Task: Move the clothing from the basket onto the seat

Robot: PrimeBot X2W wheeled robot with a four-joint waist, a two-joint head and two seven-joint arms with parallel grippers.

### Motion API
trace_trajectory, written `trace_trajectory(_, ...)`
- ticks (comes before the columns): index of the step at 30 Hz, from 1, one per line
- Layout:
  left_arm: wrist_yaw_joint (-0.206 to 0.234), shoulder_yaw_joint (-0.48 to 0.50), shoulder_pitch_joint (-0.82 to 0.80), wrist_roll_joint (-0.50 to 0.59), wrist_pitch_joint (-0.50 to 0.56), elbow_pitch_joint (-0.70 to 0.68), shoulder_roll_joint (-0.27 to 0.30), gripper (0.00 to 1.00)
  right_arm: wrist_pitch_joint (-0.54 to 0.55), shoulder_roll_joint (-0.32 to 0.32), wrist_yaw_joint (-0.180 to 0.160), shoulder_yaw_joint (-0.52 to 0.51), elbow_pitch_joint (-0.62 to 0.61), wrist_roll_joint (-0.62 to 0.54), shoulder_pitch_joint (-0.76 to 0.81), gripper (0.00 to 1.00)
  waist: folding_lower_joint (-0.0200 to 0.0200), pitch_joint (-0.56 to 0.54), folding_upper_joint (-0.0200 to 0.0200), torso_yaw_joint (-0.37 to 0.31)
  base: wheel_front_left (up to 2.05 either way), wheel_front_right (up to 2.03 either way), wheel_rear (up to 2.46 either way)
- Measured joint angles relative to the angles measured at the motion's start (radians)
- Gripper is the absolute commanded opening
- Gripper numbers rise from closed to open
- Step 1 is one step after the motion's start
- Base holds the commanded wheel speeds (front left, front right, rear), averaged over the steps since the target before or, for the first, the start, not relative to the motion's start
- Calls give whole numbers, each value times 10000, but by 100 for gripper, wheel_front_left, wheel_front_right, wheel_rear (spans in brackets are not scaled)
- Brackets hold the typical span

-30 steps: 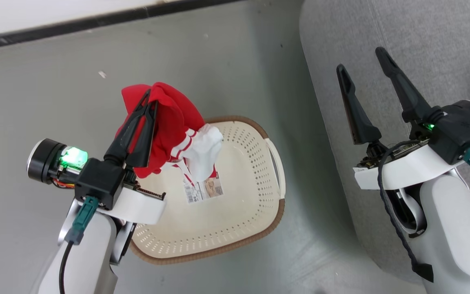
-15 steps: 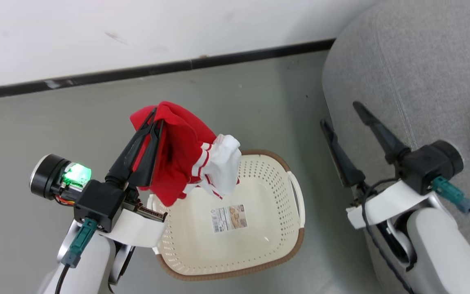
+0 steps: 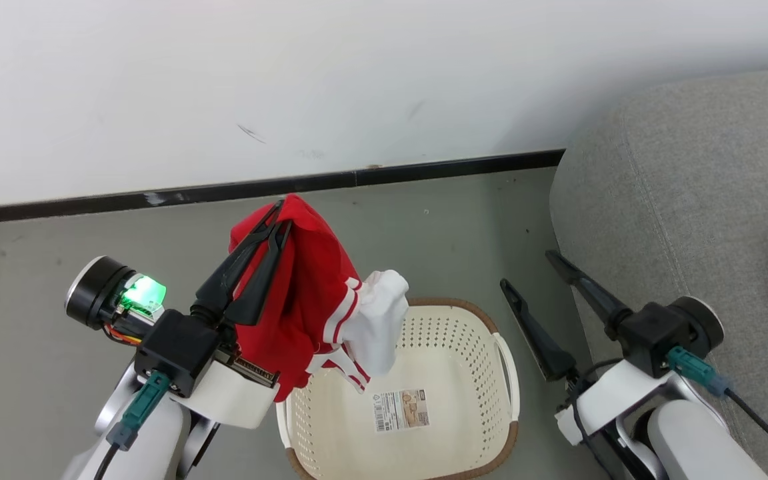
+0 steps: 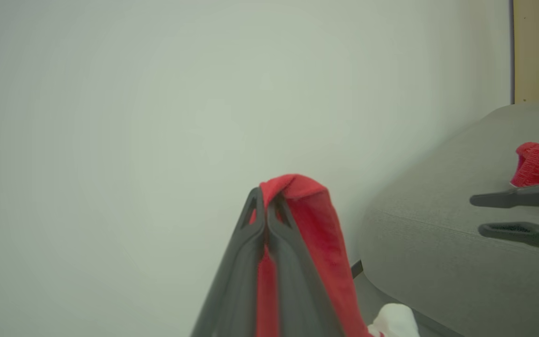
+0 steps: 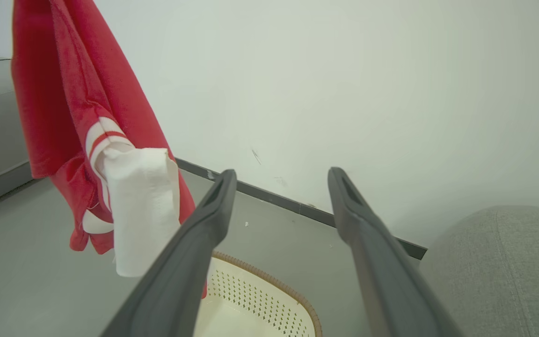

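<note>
Above the basket (image 3: pixel 437 347), clothing (image 3: pixel 304 293) pinched in left claw (image 3: pixel 282 215), hanging

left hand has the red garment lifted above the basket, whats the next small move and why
Probably bring the left hand and the open right hand together, keeping the left one shut. The red garment hangs from it clear above the basket and is not yet over the cushion. The open right hand sits between them, so I would let it take hold of the garment.

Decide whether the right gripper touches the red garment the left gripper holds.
Apart. The head view shows the basket and floor between the right gripper and garment.
</note>
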Motion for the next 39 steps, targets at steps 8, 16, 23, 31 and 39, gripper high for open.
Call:
trace_trajectory(8,-245,-284,-1,0,0,-77,88,0,0,-270,0,1011,153,466,581,100,0,-787,0,217,0,0,0)
trace_trajectory(16,-431,-729,-10,-19,13,-165,67,0,2,-558,0,2579,295,951,605,100,-1,-1385,0,369,0,0,0)
trace_trajectory(23,-491,-1114,-9,-201,234,-257,-12,0,4,-453,0,3896,694,1695,500,100,-1,-1873,0,547,0,0,0)
trace_trajectory(31,-571,-1486,1,-272,533,-497,-155,0,4,-79,0,4414,1517,2311,-242,100,-1,-2270,0,823,0,0,0)
trace_trajectory(39,-598,-1776,7,-353,719,-750,-199,0,4,274,2,4986,2313,2504,-953,100,-1,-2507,0,1173,0,0,0)
